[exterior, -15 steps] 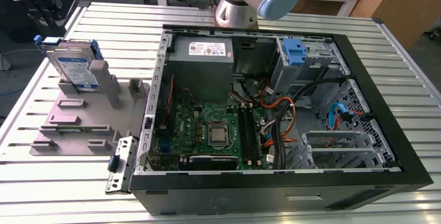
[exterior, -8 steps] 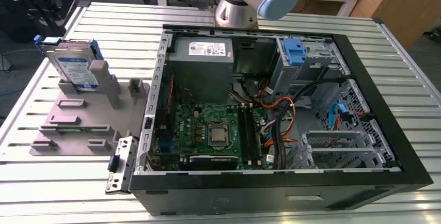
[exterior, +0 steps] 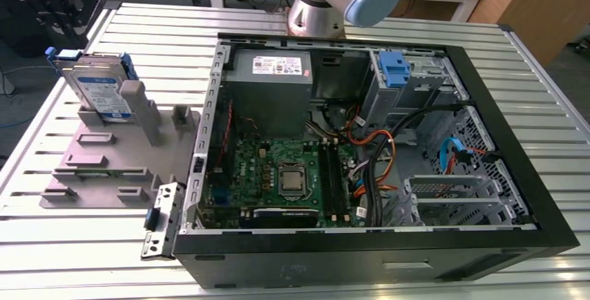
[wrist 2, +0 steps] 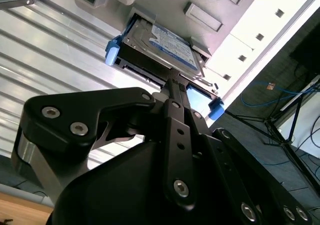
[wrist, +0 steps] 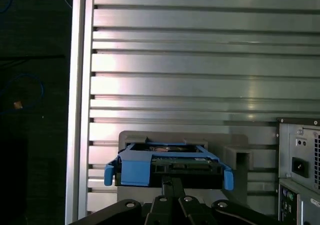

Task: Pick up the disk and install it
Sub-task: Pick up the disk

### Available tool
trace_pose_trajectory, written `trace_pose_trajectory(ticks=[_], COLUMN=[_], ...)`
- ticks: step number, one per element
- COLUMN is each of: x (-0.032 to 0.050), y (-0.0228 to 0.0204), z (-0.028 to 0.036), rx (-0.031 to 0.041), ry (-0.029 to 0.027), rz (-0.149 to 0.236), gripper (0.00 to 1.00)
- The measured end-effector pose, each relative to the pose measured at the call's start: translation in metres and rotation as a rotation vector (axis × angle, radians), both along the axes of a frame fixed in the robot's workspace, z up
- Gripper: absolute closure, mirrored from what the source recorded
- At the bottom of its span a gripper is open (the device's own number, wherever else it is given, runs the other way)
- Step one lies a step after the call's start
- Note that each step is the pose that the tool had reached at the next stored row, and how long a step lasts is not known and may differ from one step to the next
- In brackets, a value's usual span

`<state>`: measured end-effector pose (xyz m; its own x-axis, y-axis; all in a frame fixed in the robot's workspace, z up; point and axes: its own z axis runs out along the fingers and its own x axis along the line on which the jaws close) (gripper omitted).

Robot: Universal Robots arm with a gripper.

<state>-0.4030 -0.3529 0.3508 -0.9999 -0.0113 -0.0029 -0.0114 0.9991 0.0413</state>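
The disk point(exterior: 98, 87) stands upright on its edge in a grey holder point(exterior: 110, 169), on the exterior view's left of the open computer case point(exterior: 516, 175). It is silver-grey with a white-and-blue label and blue carrier rails. In both wrist views the disk point(wrist 2: 165, 47) point(wrist: 170, 161) lies straight ahead of my gripper point(wrist 2: 173, 81) point(wrist: 173, 181). The black fingers are closed together with nothing between them, and a gap separates them from the disk.
The case lies open on a ribbed metal table point(exterior: 74, 245), with a motherboard point(exterior: 276, 175), a grey power-supply box point(exterior: 272, 82) and a drive bay with a blue latch point(exterior: 394, 72). The arm's base point(exterior: 318, 10) stands behind the case.
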Motion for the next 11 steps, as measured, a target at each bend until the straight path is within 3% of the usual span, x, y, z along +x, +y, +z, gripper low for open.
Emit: trace_pose_trajectory(ticks=[11], x=[0.0000], y=[0.0000], z=[-0.0003], rx=[0.0000], ry=[0.0000], rz=[0.194], gripper=[0.89])
